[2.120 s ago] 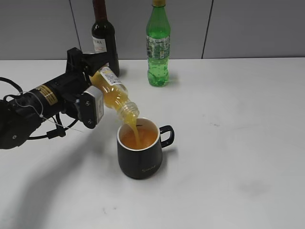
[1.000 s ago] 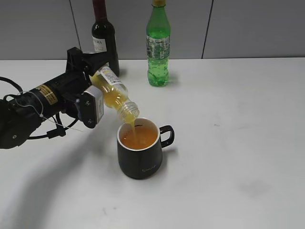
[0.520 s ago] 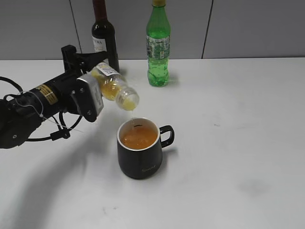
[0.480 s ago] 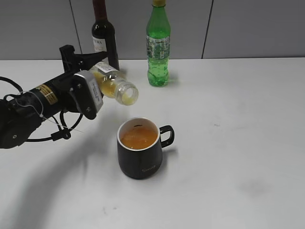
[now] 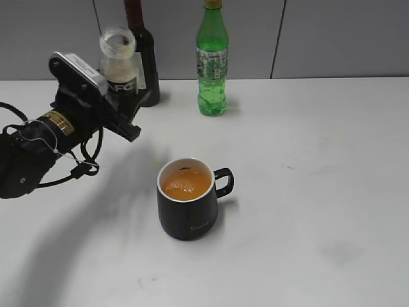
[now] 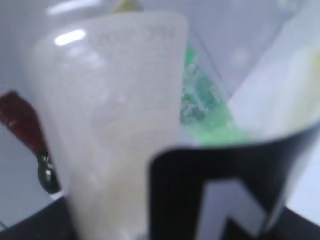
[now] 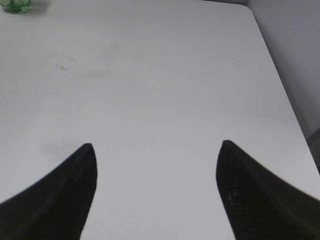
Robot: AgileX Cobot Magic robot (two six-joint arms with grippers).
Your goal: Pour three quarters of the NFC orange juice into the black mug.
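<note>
My left gripper (image 5: 115, 96) is shut on the NFC orange juice bottle (image 5: 119, 61) and holds it upright in the air at the back left, mouth open, neck looking empty. The bottle fills the left wrist view (image 6: 115, 120), blurred, with its black label (image 6: 215, 190) at the bottom. The black mug (image 5: 187, 208) stands on the table at the middle, handle to the right, filled with orange juice (image 5: 186, 184) close to the rim. My right gripper (image 7: 156, 147) is open and empty above bare table; it is out of the exterior view.
A dark wine bottle (image 5: 142, 48) stands right behind the held bottle. A green soda bottle (image 5: 212, 61) stands at the back centre. The grey wall runs along the table's far edge. The table's right edge (image 7: 280, 80) shows in the right wrist view.
The left gripper has swung the bottle from tilted over the mug to upright, up and to the left. The stream has stopped. The mug has not moved.
</note>
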